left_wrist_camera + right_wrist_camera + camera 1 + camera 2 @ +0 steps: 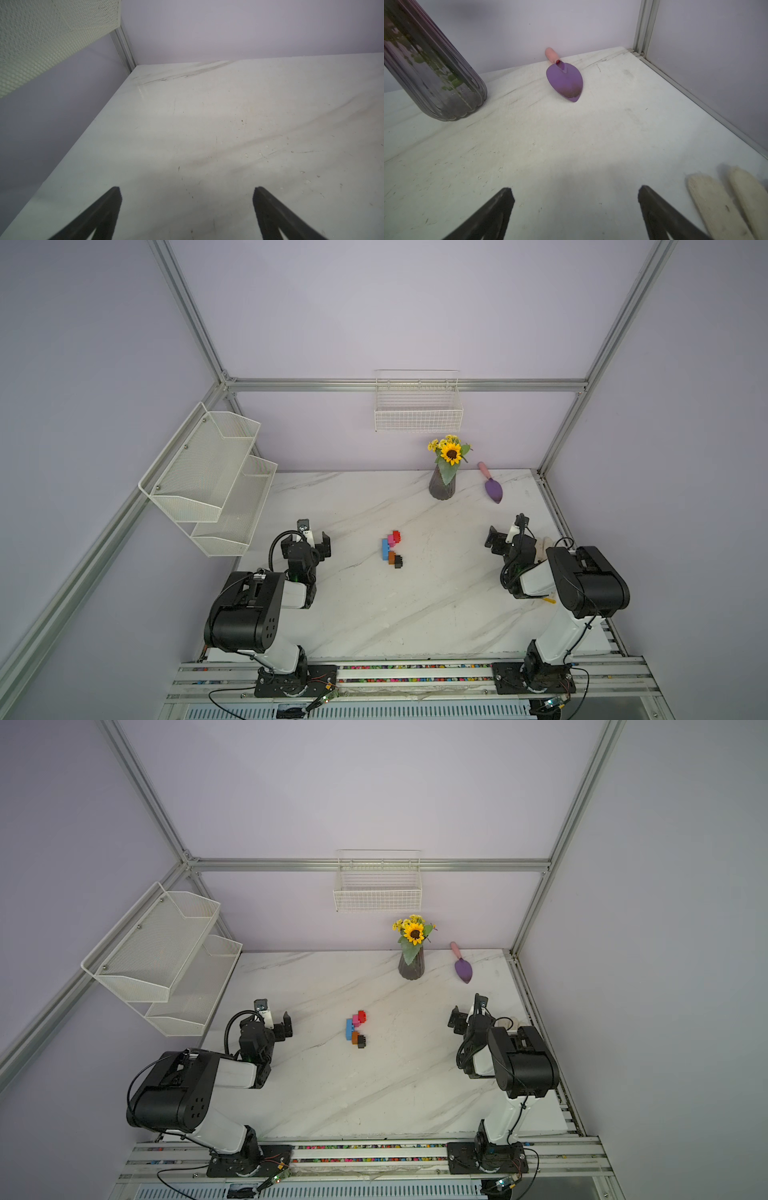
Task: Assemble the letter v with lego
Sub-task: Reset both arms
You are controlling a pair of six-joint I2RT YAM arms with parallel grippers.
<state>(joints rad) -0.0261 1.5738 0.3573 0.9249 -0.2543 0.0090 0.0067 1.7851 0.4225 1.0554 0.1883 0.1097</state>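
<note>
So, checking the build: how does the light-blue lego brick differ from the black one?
The light-blue lego brick is long; the black brick is short. Blue forms the point of the lego V; black ends one arm, beside the orange-brown brick. Both rest on the marble table.

letter v (356, 1029): stepped and joined, lying mid counter (374, 1094)
left pincer (274, 1016): spread wide, empty, well apart from it
right pincer (468, 1011): spread wide, empty
</note>
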